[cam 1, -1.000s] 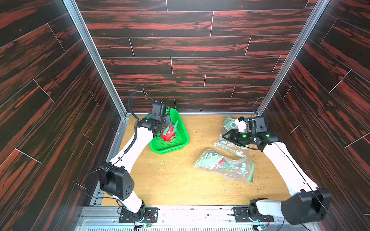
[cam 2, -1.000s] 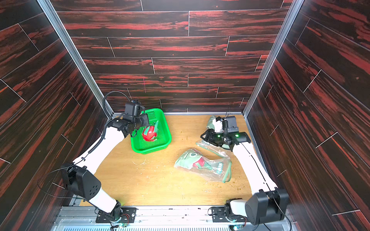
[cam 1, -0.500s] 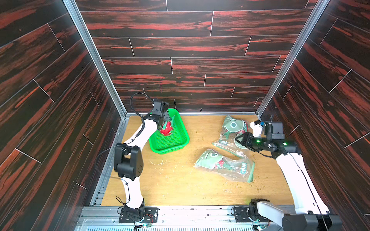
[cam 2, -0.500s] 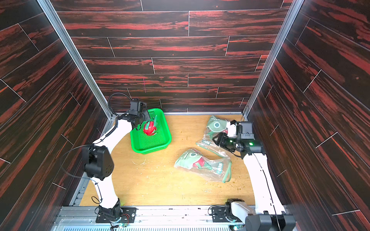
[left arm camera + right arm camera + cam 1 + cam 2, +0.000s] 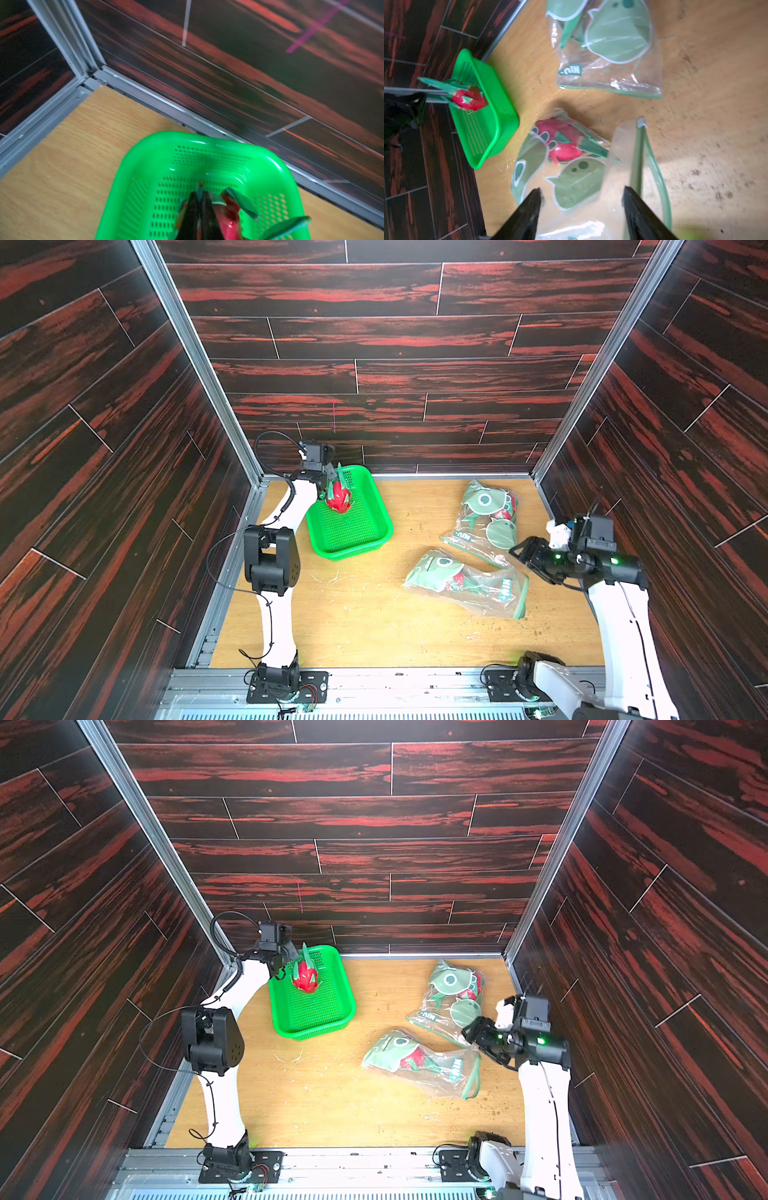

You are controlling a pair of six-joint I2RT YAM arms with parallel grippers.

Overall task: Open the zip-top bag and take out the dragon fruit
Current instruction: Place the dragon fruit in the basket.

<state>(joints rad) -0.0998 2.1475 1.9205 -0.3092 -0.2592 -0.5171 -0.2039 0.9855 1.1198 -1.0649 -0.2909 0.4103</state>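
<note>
A dragon fruit [image 5: 339, 498] hung over the back end of the green basket [image 5: 353, 552], the left pincer [image 5: 199, 200] pinched fully shut on one of its green scales, apparently ready to set it inside. A second dragon fruit [image 5: 455, 578] lay in the zip-top bag [image 5: 478, 593] near the basket's front corner, with a farther bag [image 5: 486, 526] beyond it. The right pincer [image 5: 582, 195], jaws spread and empty, hovered at the nearer bag's mouth, on the side away from the basket. Bare tabletop [image 5: 353, 626] in front of the basket left working room, while its back rim crowded the wall [image 5: 415, 439].
</note>
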